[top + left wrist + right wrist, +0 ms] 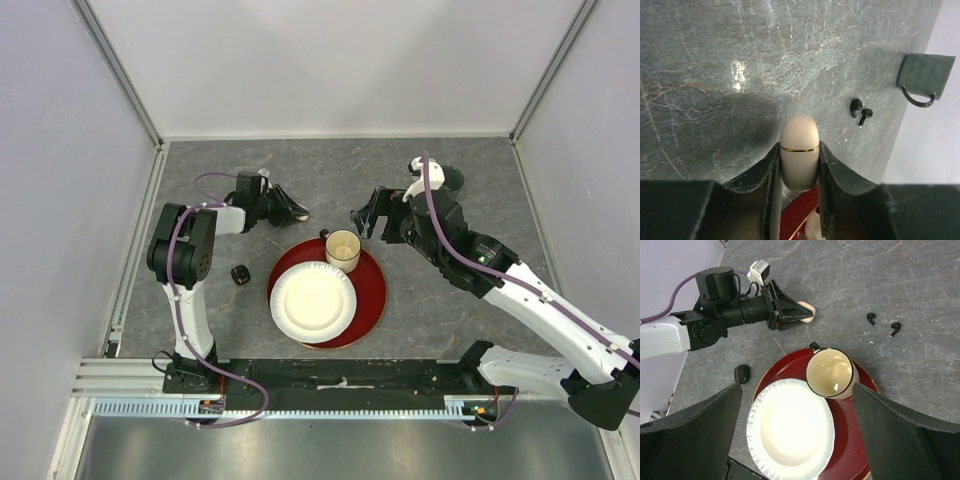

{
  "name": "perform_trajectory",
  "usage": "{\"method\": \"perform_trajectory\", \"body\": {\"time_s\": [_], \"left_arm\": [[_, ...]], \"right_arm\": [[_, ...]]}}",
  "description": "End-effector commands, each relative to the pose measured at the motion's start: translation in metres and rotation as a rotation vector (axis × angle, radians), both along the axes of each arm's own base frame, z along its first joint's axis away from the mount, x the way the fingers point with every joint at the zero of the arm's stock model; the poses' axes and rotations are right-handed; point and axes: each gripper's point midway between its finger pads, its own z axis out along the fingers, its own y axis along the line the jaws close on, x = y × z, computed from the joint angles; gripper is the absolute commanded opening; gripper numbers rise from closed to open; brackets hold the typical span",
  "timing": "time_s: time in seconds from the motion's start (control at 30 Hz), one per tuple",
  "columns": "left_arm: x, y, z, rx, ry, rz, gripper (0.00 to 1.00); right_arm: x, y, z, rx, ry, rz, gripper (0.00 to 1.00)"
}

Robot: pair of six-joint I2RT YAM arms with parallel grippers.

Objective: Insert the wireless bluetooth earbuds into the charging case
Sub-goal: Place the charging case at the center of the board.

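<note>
My left gripper point(799, 149) is shut on a cream charging case point(799, 142) with a gold seam, its lid closed, and holds it low over the grey table. The top view shows this left gripper point(298, 210) left of the tray. Two black earbuds point(860, 111) lie loose on the table beyond the case, apart from it; the right wrist view has them too, one earbud point(871, 318) beside the other point(895, 328). My right gripper point(796, 390) hangs open and empty above the plate and cup, and its place in the top view is right of the cup point(368, 215).
A red tray point(372, 290) carries a white plate point(312, 301) and a cream cup point(342, 249). A small black case point(240, 274) lies left of the tray. A dark mug point(925, 77) stands upright near the far wall. Walls enclose the table on three sides.
</note>
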Motion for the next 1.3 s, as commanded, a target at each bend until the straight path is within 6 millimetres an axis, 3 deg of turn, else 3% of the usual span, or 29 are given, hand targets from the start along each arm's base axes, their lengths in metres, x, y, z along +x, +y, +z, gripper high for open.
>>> {"method": "perform_trajectory", "body": {"time_s": [0.0,0.1,0.33,0.6,0.83,1.03,1.07,1.17,1.2,1.27], "left_arm": [[0.013,0.006,0.006,0.013,-0.009,0.05,0.29],[0.012,0.01,0.003,0.03,0.006,0.061,0.36],[0.007,0.016,-0.004,0.059,0.032,0.075,0.38],[0.0,0.026,-0.009,0.12,0.049,0.083,0.55],[-0.012,0.04,-0.011,0.202,0.059,0.098,0.59],[-0.016,0.051,0.005,0.26,0.018,0.101,0.63],[-0.014,0.054,0.018,0.271,-0.016,0.116,0.63],[-0.017,0.065,0.031,0.332,-0.053,0.129,0.64],[-0.018,0.07,0.046,0.358,-0.092,0.124,0.64],[-0.026,0.083,0.052,0.422,-0.106,0.143,0.64]], "right_arm": [[0.002,0.003,0.004,-0.004,-0.01,0.018,0.98],[0.002,0.004,0.005,-0.007,-0.013,0.021,0.98],[0.001,0.004,0.003,-0.003,-0.009,0.026,0.98],[-0.002,0.001,0.001,0.002,-0.004,0.023,0.98],[-0.005,0.001,-0.001,0.007,0.0,0.031,0.98],[-0.006,0.004,-0.003,0.008,0.007,0.046,0.98],[-0.006,0.004,-0.003,0.009,0.009,0.047,0.98],[-0.007,0.004,-0.004,0.008,0.011,0.049,0.98],[-0.007,0.004,-0.005,0.006,0.012,0.047,0.98],[-0.007,0.005,-0.005,0.006,0.013,0.05,0.98]]}}
